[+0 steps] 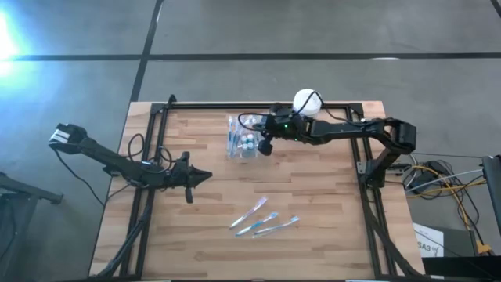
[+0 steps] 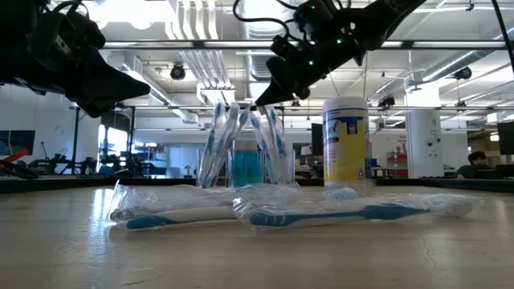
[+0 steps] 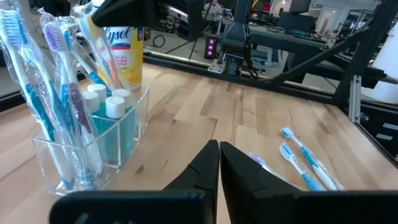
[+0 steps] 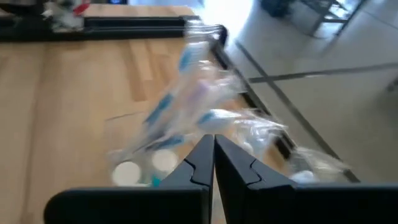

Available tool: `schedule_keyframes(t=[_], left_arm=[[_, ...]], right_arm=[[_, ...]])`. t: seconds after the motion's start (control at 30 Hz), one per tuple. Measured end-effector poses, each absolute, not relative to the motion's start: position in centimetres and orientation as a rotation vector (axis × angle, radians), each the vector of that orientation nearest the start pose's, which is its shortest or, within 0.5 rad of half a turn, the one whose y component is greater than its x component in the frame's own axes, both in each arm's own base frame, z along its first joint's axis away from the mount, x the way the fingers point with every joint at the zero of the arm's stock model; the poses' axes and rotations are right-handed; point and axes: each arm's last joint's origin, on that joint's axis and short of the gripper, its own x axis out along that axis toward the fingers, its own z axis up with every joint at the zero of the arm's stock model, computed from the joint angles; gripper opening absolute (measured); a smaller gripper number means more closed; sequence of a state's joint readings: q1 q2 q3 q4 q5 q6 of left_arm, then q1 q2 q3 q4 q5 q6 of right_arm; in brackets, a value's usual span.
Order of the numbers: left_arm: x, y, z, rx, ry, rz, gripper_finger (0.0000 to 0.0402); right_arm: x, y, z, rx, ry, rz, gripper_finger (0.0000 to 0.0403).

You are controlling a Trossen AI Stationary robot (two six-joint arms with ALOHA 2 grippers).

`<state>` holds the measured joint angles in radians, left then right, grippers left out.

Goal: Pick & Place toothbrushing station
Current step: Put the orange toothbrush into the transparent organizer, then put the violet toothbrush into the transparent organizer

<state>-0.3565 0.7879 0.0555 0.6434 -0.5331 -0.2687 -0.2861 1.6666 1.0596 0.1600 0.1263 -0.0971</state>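
Note:
The toothbrushing station (image 1: 244, 139) is a clear plastic holder standing on its base at the table's far middle. It holds several wrapped toothbrushes (image 2: 233, 136) and small tubes with white caps (image 3: 106, 99). It also shows in the left wrist view (image 3: 81, 134) and the right wrist view (image 4: 180, 112). My right gripper (image 1: 264, 146) is shut just above its right side, fingertips at the brush tops (image 2: 259, 103). My left gripper (image 1: 207, 175) is shut and empty, raised over the table's left half, pointing right, past the near side of the station. My right gripper (image 4: 213, 142) comes slanting down from the table's right, its shut fingertips at the tops of the wrapped toothbrushes (image 4: 214, 118). I cannot tell whether they touch the wrappers.
A yellow-and-blue canister with a white lid (image 1: 307, 102) stands at the far edge, right of the station, and shows in the low view (image 2: 345, 143). Three wrapped toothbrushes (image 1: 264, 219) lie loose on the near middle of the table. Black frame rails (image 1: 258, 106) run along the table's edges.

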Motion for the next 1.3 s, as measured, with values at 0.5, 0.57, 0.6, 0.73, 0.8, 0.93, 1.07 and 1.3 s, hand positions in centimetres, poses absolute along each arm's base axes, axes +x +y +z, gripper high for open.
schedule_keyframes(t=[0.5, 0.57, 0.6, 0.73, 0.8, 0.93, 1.07, 1.3], left_arm=[[14.4, -3.8, 16.7, -0.249, 0.018, 0.181, 0.0019], [14.4, -3.8, 16.7, -0.25, 0.017, 0.181, 0.0019], [14.4, -3.8, 16.7, -0.25, 0.016, 0.18, 0.0019], [14.5, -3.8, 16.8, -0.255, 0.011, 0.18, 0.0019], [14.5, -3.8, 16.9, -0.257, 0.007, 0.179, 0.0019], [14.5, -3.8, 17.0, -0.257, 0.006, 0.179, 0.0019], [14.5, -3.8, 17.0, -0.246, 0.008, 0.179, 0.0019], [14.6, -4.1, 17.2, -0.218, 0.015, 0.096, 0.0019]], right_arm=[[32.5, -11.1, 24.0, 0.04, 0.526, -0.465, 0.0008], [32.1, -11.1, 24.4, 0.039, 0.532, -0.468, 0.0008], [31.9, -11.0, 24.7, 0.037, 0.527, -0.468, 0.0008], [30.5, -9.9, 26.8, 0.006, 0.471, -0.442, 0.0008], [29.4, -8.9, 28.4, -0.016, 0.425, -0.418, 0.0008], [25.8, -6.7, 31.5, -0.069, 0.29, -0.239, 0.0008], [21.1, -4.8, 33.2, -0.08, 0.129, -0.042, 0.0008], [13.6, -2.5, 31.4, -0.049, -0.01, 0.079, 0.0008]])
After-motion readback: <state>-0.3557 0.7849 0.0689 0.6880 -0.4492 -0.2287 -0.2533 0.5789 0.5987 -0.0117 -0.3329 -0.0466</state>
